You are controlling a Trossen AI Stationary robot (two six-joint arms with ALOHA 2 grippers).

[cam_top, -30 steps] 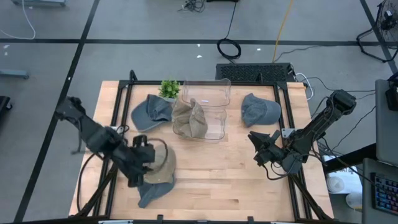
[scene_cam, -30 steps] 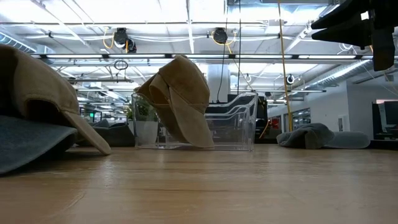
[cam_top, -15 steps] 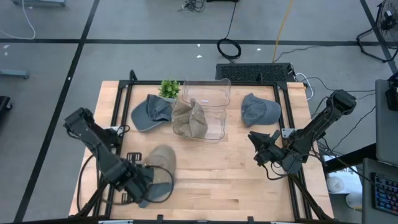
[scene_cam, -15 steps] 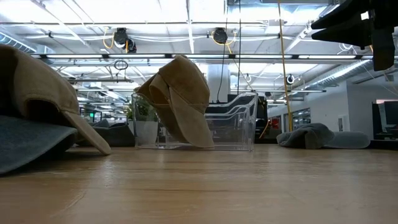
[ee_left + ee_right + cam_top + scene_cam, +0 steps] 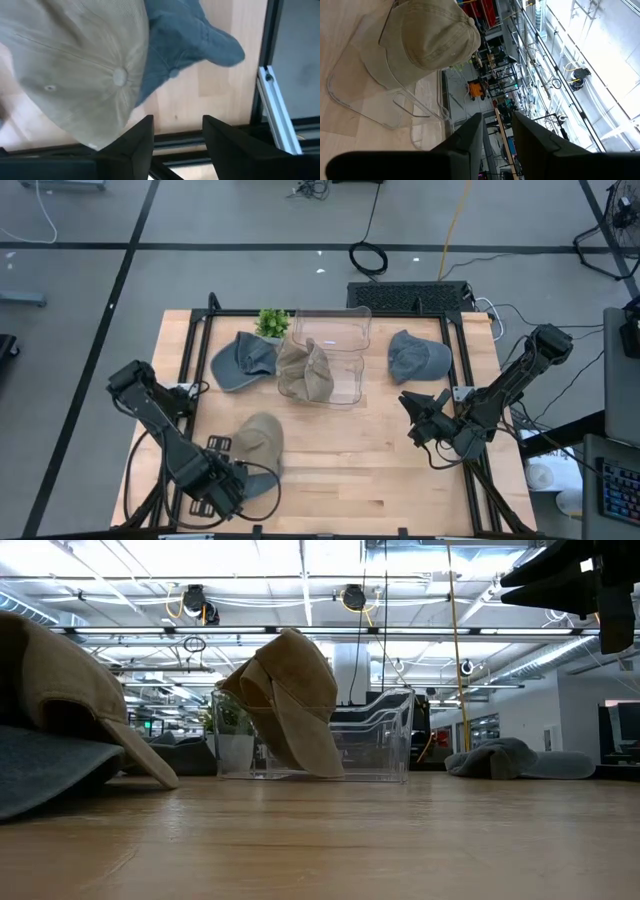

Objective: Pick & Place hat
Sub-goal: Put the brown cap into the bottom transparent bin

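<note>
A tan hat [image 5: 258,442] lies near the table's near-left corner, partly on top of a blue-grey hat [image 5: 186,41], which shows under it in the low view [image 5: 40,770]. My left gripper [image 5: 228,488] hangs open just to the left of these two hats, pointing down, its fingers [image 5: 134,146] over the black rails along the table's left side with nothing between them. A second tan hat [image 5: 305,370] hangs over the wall of a clear bin [image 5: 340,340]. My right gripper [image 5: 415,418] waits open above the table's right side, touching nothing.
Two more blue-grey hats lie at the far left [image 5: 243,360] and the far right [image 5: 417,355]. A small green plant [image 5: 272,320] stands beside the bin. A black frame rail [image 5: 215,137] runs along the table's near edge. Bare wood lies in the middle and near right.
My left gripper has gone down and toward the table's near edge, from above the tan hat to just beyond its left side, and has tipped further downward. The hats have stayed where they were.
</note>
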